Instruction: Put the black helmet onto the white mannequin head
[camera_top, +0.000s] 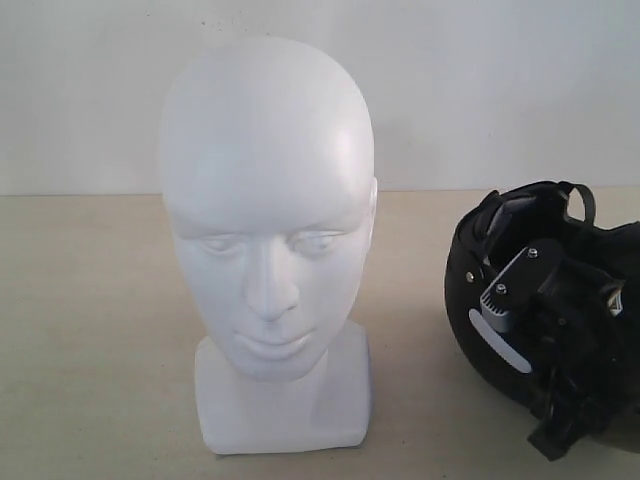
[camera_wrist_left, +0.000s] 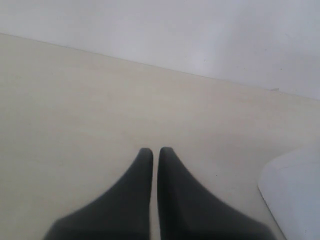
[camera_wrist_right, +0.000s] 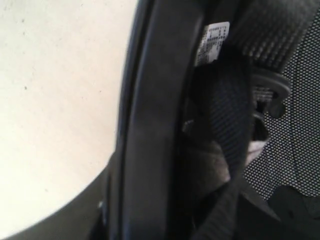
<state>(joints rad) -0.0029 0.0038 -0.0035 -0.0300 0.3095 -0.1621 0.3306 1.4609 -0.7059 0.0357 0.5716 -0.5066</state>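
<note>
Inside the black helmet, only the right wrist view shows a label.

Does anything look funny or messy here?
The black helmet lies on the table beside the white mannequin head, its inside showing and a strap sticking up. The head stands straight. Nothing looks broken or spilled.

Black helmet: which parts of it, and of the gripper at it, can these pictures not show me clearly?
- Exterior view: the right edge cuts off the black helmet; the right gripper covers part of its opening.
- Right wrist view: the helmet's rim and strap fill the blurred frame; whether the jaws grip cannot be told.
- Left wrist view: only a white corner, probably the white mannequin head, shows at the edge.
</note>
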